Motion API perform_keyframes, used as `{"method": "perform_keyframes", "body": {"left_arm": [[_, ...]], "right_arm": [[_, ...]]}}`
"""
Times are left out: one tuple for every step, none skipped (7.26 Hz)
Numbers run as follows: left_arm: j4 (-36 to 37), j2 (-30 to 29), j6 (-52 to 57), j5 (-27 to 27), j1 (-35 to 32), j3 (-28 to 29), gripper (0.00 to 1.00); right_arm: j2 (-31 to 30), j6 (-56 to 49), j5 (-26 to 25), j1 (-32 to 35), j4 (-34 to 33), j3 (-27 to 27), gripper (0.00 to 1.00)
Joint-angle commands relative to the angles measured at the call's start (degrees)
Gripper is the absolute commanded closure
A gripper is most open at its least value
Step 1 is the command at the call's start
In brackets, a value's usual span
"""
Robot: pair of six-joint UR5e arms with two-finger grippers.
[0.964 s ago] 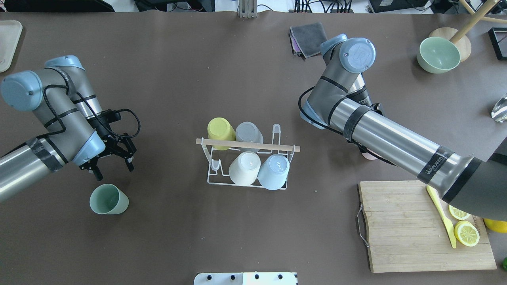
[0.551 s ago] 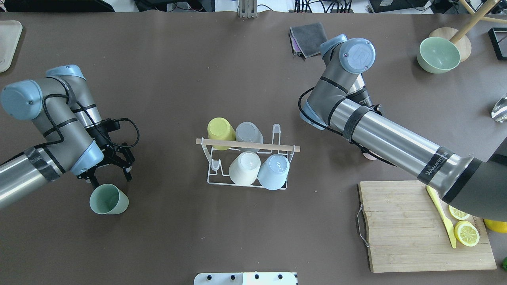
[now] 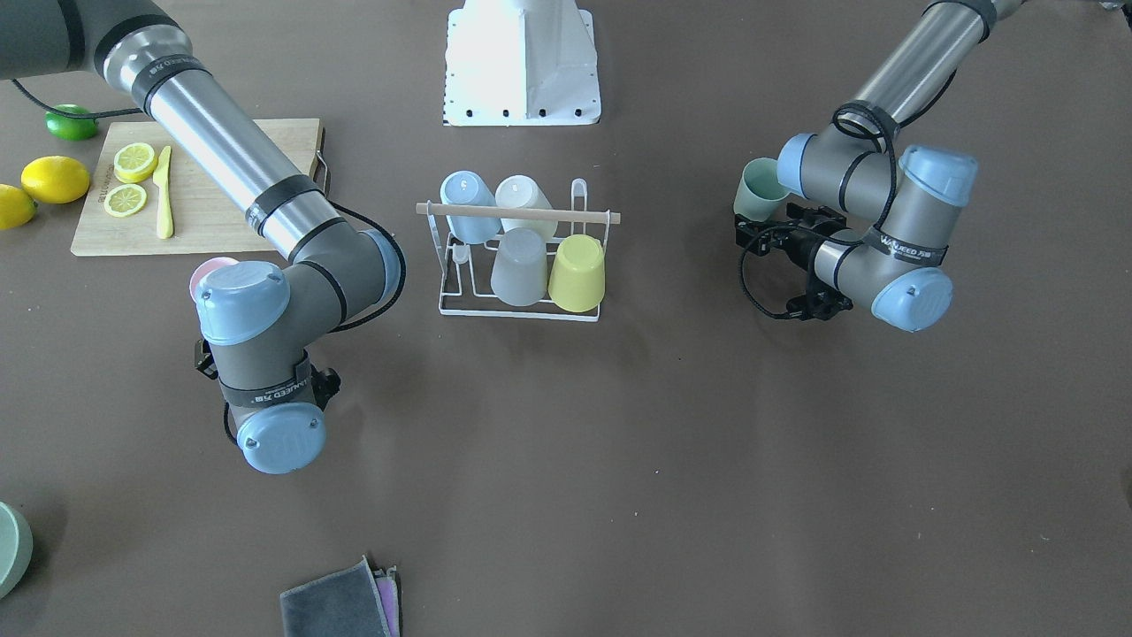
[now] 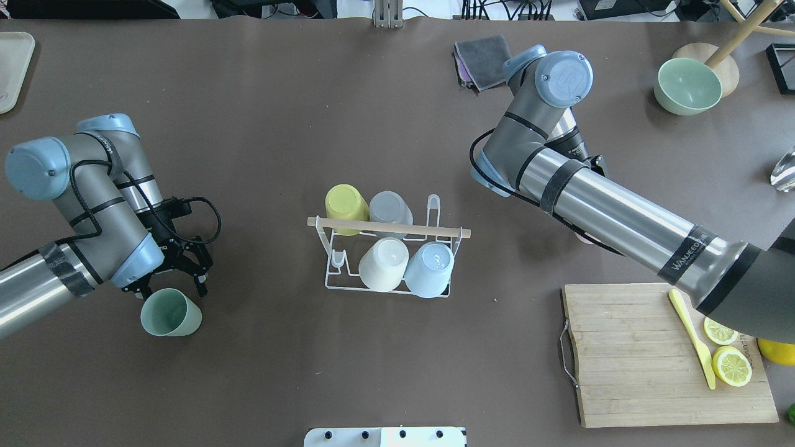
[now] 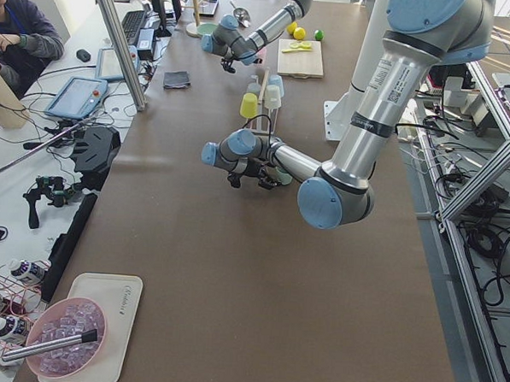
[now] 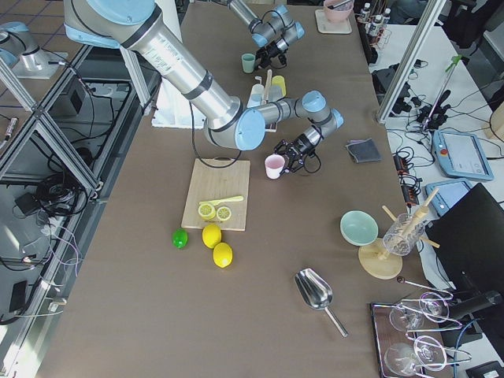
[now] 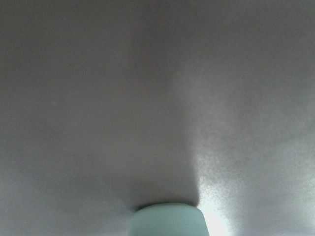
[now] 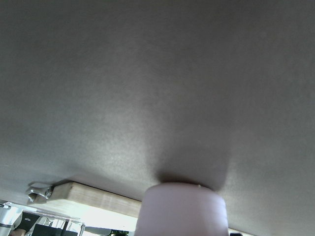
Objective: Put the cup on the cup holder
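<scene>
At far left, our left gripper (image 4: 174,287) hangs with its jaws spread wide and holding nothing, at the 12 o'clock edge of the green cup (image 4: 171,313), which stands mouth-up on the surface (image 4: 279,372). In the middle, the cup holder (image 4: 388,228) carries four upturned cups. At its 3 o'clock, our right gripper (image 6: 288,159) is at a pink cup (image 6: 274,166); we cannot tell how its jaws stand.

The left hand (image 4: 174,287) moves closer to the green cup (image 4: 171,313); the right arm (image 4: 596,205) shifts slightly.
</scene>
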Motion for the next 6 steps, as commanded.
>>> {"method": "perform_keyframes", "body": {"left_arm": [[0.0,0.0,0.1,-0.1,0.8,0.0,0.03],[0.0,0.0,0.1,-0.1,0.9,0.0,0.03],[0.0,0.0,0.1,-0.1,0.9,0.0,0.03],[0.0,0.0,0.1,-0.1,1.0,0.0,0.03],[0.0,0.0,0.1,-0.1,1.3,0.0,0.03],[0.0,0.0,0.1,-0.1,1.4,0.0,0.04]], "right_arm": [[-1.6,0.1,-2.3,3.0,-2.3,5.6,0.47],[-3.5,0.1,-2.3,6.1,-3.6,11.4,0.47],[-4.8,0.8,-2.0,8.2,-3.9,16.1,0.47],[-5.3,1.3,-1.5,10.0,-3.4,20.5,0.47],[-6.4,4.3,-0.4,11.8,-1.5,25.6,0.47],[-9.4,6.3,4.6,14.7,5.4,28.7,0.46]]}}
